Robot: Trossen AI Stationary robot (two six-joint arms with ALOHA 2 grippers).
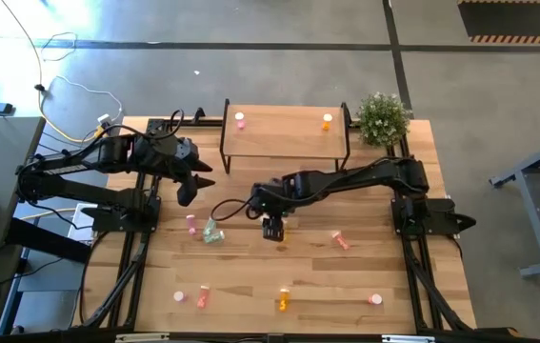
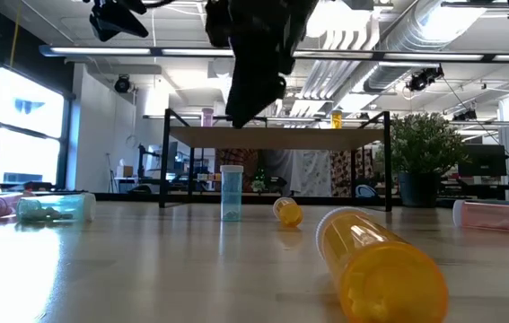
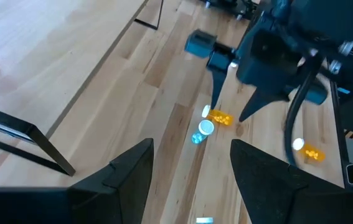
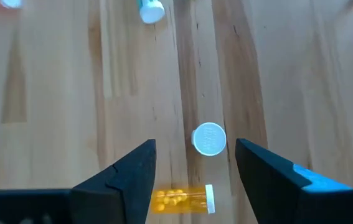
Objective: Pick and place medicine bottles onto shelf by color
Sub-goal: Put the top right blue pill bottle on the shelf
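Note:
My right gripper point(image 1: 272, 229) hangs open above mid-table, its fingers pointing steeply down. Below it a pale blue-green medicine bottle point(image 4: 209, 139) stands upright on its base, its white cap seen between the fingers, and an orange bottle point(image 4: 182, 200) lies on its side beside it. The low view shows the gripper point(image 2: 252, 106) well clear of that upright bottle point(image 2: 232, 193). My left gripper point(image 1: 189, 188) waits open, raised left of the shelf point(image 1: 284, 136). On the shelf stand a pink bottle point(image 1: 240, 119) and an orange bottle point(image 1: 327, 121).
Loose bottles lie on the table: pink point(image 1: 191, 224), green point(image 1: 212, 232), salmon point(image 1: 341, 240), and several along the near edge, among them an orange one point(image 1: 283, 301). A potted plant point(image 1: 383, 117) stands right of the shelf.

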